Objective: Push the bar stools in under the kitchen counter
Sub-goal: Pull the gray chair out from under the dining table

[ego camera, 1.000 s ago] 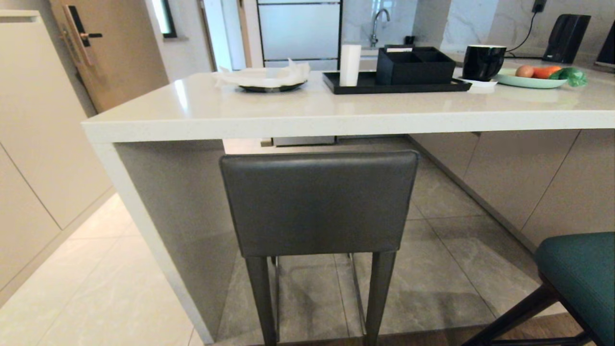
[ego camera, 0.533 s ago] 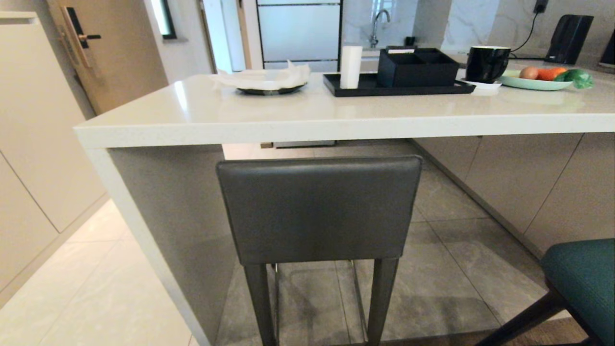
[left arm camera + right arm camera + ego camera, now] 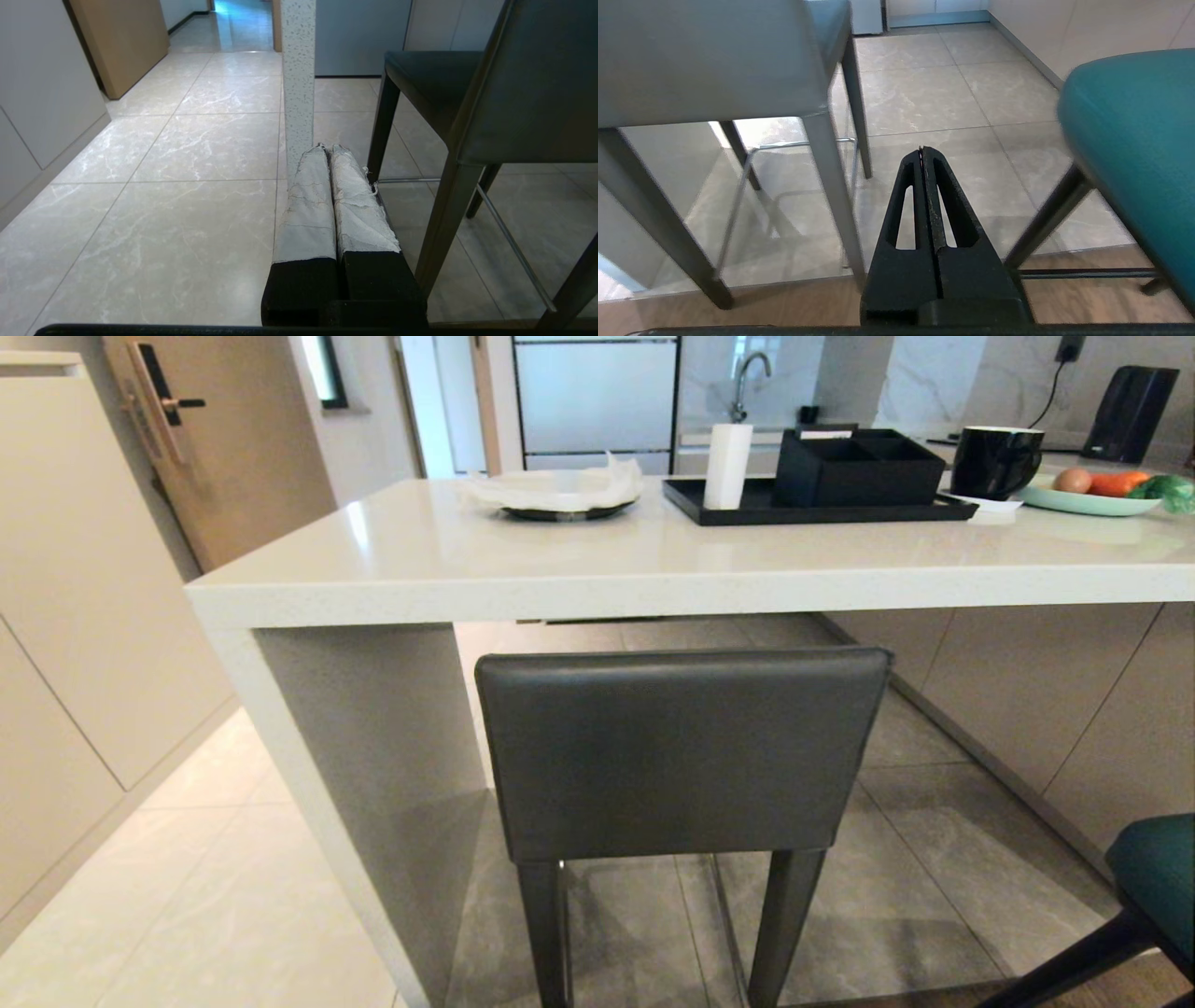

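**Grey stool dead ahead, both hands low and clenched**

The grey stool (image 3: 681, 756) stands at the bench's (image 3: 653, 588) near edge by its end-leg corner, back facing the robot. The left hand (image 3: 327, 149), clenched and empty, points past its left leg; the right hand (image 3: 922, 150), likewise clenched, aims between it and the teal stool (image 3: 1134, 140).

- Pale marbled floor tiles (image 3: 215, 896) catching soft light;
- beige cabinet fronts (image 3: 84, 616) along one wall;
- wooden door (image 3: 224, 439) with a dark handle;
- a tap (image 3: 747, 378) against marble wall beyond
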You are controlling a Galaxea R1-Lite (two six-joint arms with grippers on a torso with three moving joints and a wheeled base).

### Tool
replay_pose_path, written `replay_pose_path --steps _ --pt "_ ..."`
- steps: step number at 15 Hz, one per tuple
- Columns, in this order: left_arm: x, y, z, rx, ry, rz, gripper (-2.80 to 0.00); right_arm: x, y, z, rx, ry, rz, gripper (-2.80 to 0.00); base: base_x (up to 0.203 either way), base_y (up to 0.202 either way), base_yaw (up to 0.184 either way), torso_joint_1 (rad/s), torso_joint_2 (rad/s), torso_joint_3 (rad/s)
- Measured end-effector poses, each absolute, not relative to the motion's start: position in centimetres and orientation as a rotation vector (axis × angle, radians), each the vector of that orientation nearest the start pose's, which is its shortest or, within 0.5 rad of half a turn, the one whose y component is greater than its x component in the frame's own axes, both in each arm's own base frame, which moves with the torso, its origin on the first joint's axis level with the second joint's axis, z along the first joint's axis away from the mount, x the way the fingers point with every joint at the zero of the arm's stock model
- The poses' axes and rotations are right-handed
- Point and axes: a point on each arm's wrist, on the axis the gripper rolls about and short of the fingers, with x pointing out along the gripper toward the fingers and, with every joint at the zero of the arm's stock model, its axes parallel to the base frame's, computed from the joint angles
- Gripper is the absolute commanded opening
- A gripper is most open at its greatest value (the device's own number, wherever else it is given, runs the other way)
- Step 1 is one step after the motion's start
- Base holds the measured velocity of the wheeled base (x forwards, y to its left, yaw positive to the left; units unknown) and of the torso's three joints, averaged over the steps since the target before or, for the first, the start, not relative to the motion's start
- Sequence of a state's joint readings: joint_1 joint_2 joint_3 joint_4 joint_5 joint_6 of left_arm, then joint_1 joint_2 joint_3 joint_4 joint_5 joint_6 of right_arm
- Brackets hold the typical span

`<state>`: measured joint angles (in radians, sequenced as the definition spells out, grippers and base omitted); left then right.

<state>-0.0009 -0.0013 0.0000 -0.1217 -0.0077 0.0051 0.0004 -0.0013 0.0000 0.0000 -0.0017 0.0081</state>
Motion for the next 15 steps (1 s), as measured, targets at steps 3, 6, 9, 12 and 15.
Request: replay_pose_path --steps 3,6,9,12,15 --pt "-2.37 -0.02 8.8 0.005 -0.124 -0.008 -2.8 -2.29 -0.01 7.55 0.008 -0.001 0.0 -2.8 0.0 0.0 0.0 0.0 0.0 0.0" --pt "-2.37 -0.02 8.79 0.005 -0.123 -0.007 -2.8 -2.29 -0.01 7.54 0.008 -0.001 -0.001 -2.8 0.0 0.0 0.0 0.0 0.0 0.0" --pt "-2.37 -0.02 8.79 0.005 -0.123 -0.007 -2.8 -2.29 -0.01 7.54 0.008 -0.001 -0.001 -2.8 0.0 0.0 0.0 0.0 0.0 0.0" --pt "-2.37 -0.02 8.79 0.005 -0.123 -0.007 -2.8 -2.29 -0.01 7.55 0.008 -0.001 -0.001 -2.8 0.0 0.0 0.0 0.0 0.0 0.0" --pt "-2.37 -0.02 8.79 0.005 -0.123 -0.008 -2.8 -2.29 -0.01 7.55 0.008 -0.001 -0.001 -2.8 0.0 0.0 0.0 0.0 0.0 0.0"
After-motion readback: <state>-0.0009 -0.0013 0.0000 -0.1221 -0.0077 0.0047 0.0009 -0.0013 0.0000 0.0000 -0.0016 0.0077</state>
